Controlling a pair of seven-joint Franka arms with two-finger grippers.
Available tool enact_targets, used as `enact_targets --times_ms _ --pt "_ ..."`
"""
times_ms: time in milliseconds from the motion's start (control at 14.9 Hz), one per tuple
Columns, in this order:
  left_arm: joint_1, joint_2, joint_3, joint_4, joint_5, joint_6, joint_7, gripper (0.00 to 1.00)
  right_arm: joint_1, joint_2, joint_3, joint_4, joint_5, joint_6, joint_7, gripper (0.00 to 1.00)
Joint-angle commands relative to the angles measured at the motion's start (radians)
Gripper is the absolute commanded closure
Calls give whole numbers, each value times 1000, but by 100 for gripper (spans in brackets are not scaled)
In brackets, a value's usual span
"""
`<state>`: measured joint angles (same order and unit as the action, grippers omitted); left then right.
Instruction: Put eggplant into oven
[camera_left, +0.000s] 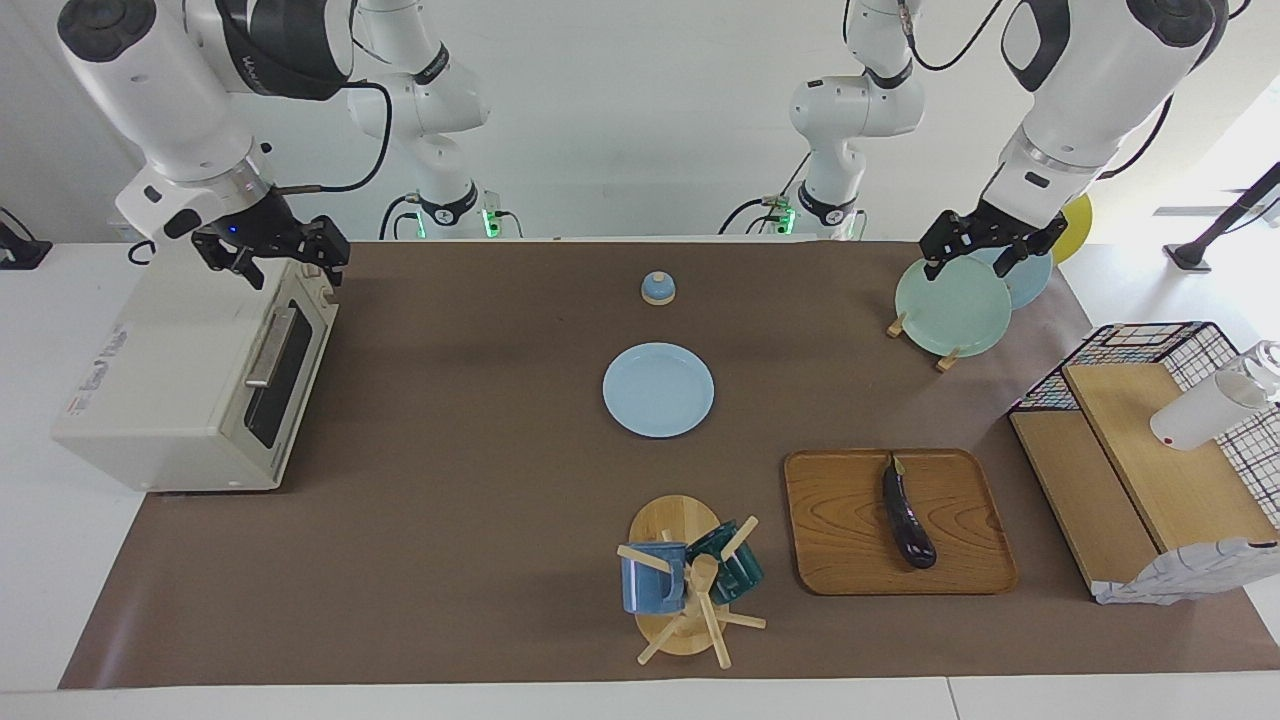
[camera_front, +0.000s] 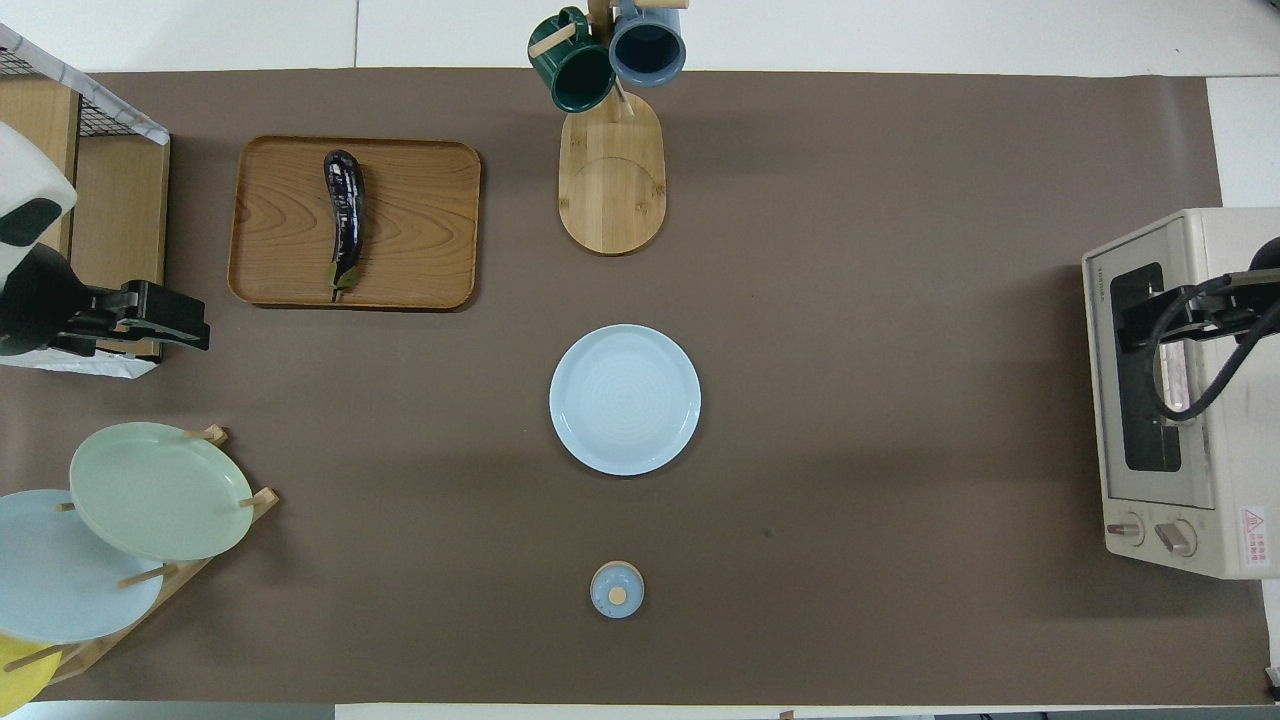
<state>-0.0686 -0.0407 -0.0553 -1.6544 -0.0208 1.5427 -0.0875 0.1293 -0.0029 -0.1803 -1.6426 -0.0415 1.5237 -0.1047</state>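
The eggplant is seen lying flat on a wooden tray, its green stem end turned toward the robots. The tray is placed near the tabletop edge farthest from the robots, toward the left arm's end. The oven is set at the right arm's end of the tabletop, its dark glass door shut and faced toward the middle of the tabletop.

The right gripper is held in the air over the top front edge of the oven, above the door handle; its fingers are seen apart and nothing is held between them. The left gripper is held in the air just beyond a plate rack near the corner at the left arm's end nearest the robots; its fingers are likewise seen apart and empty.

A pale blue plate is found at the middle of the tabletop, with a small blue lid nearer to the robots. A mug stand with a blue mug and a green mug is placed beside the tray, near the edge farthest from the robots.
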Motion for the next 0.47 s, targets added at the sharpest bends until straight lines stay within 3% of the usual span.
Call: enact_targets --times_ms 0,402 --pt "-11 -4 5 -8 -8 17 -15 0 0 -12 -1 -13 25 15 16 0" --pt "-8 -5 5 -10 -16 19 -12 0 1 -19 1 -20 26 33 16 0"
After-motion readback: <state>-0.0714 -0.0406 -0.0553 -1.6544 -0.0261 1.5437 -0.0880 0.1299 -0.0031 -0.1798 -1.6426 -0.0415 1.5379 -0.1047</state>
